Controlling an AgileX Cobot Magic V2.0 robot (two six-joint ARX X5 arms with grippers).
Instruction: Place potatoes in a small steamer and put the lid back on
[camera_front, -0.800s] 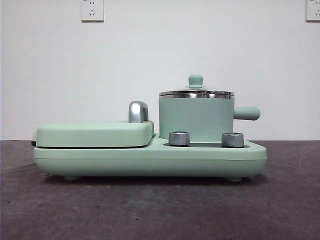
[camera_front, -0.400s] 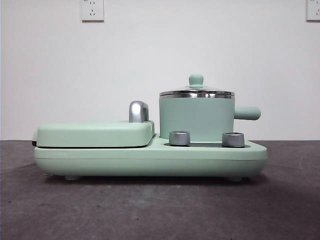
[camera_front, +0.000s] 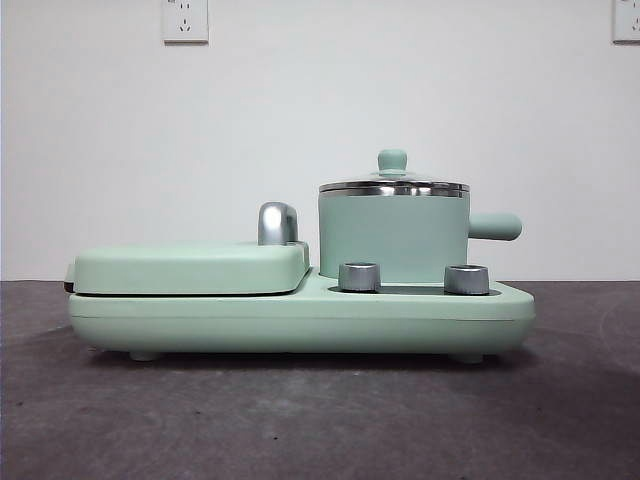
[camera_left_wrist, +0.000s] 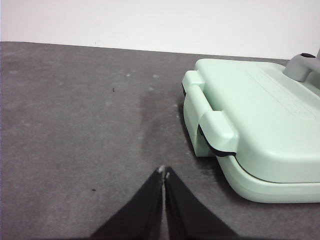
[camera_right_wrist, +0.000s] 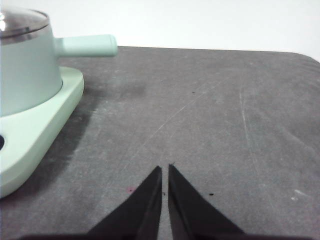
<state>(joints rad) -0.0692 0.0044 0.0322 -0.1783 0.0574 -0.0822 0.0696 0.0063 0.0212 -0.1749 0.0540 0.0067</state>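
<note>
The small steamer, a mint-green pot with a stubby side handle, stands on the right half of a mint-green cooker base. The lid with its silver rim and green knob rests on the pot. The steamer also shows in the right wrist view, with its lid on. No potatoes are in view. My left gripper is shut and holds nothing, over bare table beside the griddle end of the cooker. My right gripper is shut and holds nothing, over bare table off the steamer's handle side.
A flat griddle cover with a chrome handle fills the cooker's left half; it also shows in the left wrist view as the griddle cover. Two silver knobs sit at the base's front. Dark grey table spreads around.
</note>
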